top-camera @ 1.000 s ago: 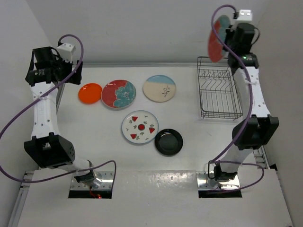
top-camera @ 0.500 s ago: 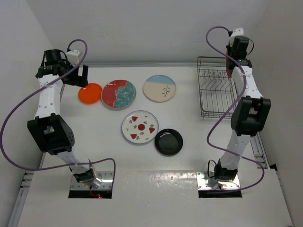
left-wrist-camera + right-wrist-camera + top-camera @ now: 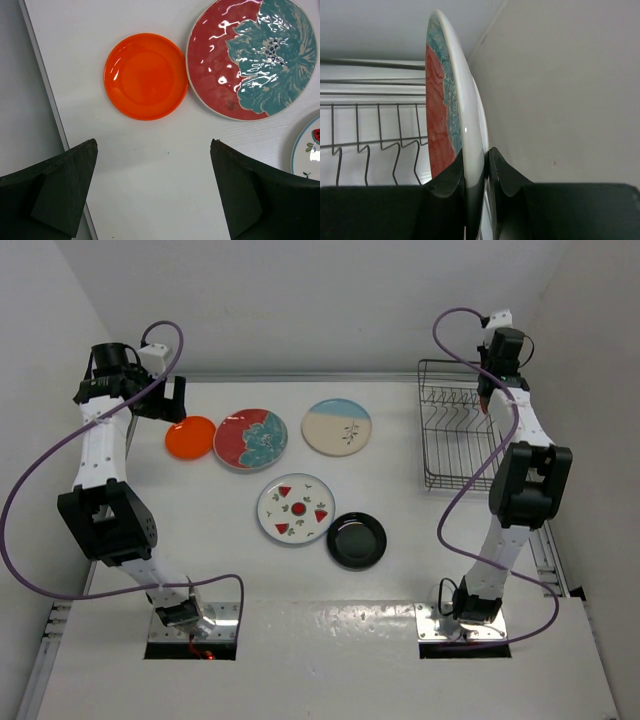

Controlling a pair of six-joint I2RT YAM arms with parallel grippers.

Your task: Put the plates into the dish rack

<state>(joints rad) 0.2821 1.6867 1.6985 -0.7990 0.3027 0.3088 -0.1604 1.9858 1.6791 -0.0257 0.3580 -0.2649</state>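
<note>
Right wrist view: the right hand is nearly closed, its two fingers pinching the lower rim of a red-and-teal plate. The plate stands on edge at frame centre, with the dish rack wires at lower left. Left wrist view: the left hand is spread wide, holds nothing and hangs above the table. The orange plate lies at upper centre, just beside a second red-and-teal plate at upper right. Top view: the cream-and-blue plate, watermelon plate and black plate lie flat mid-frame, left of the rack.
</note>
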